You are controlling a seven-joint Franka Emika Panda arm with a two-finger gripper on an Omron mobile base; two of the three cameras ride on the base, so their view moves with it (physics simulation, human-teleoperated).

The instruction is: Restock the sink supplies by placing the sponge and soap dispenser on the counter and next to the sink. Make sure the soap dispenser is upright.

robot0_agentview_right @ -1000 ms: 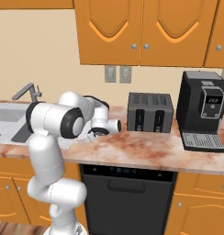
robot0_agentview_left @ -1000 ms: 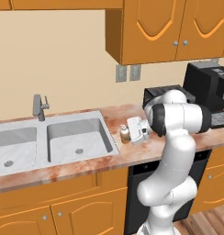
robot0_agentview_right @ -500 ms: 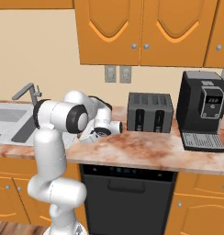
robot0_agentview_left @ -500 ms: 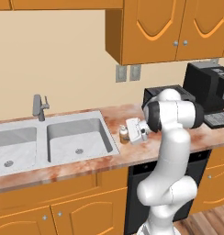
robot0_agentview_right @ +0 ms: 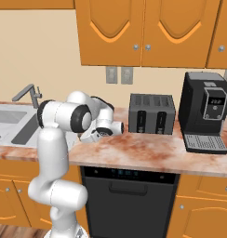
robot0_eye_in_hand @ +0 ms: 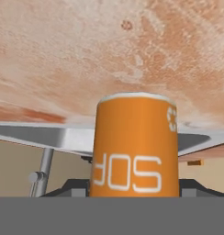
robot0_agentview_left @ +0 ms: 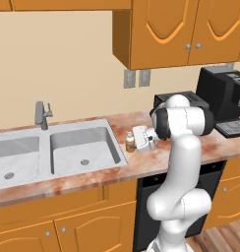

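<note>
The soap dispenser, a small amber-orange bottle with a white top, stands upright just right of the sink on the marbled counter. My gripper reaches in from the right and is shut on it. In the hand view, which is rolled upside down, the orange bottle sits between my dark fingertips, its base toward the counter. I cannot tell whether the base touches the stone. The sponge is out of view.
The grey faucet rises behind the sink's double basins. A black toaster and a black coffee machine stand on the counter to the right. Wall cabinets hang above, and a dark dishwasher front sits under the counter.
My gripper has carried the soap dispenser slightly left toward the sink's edge, and the arm's elbow has swung left with it. The grip has stayed shut.
</note>
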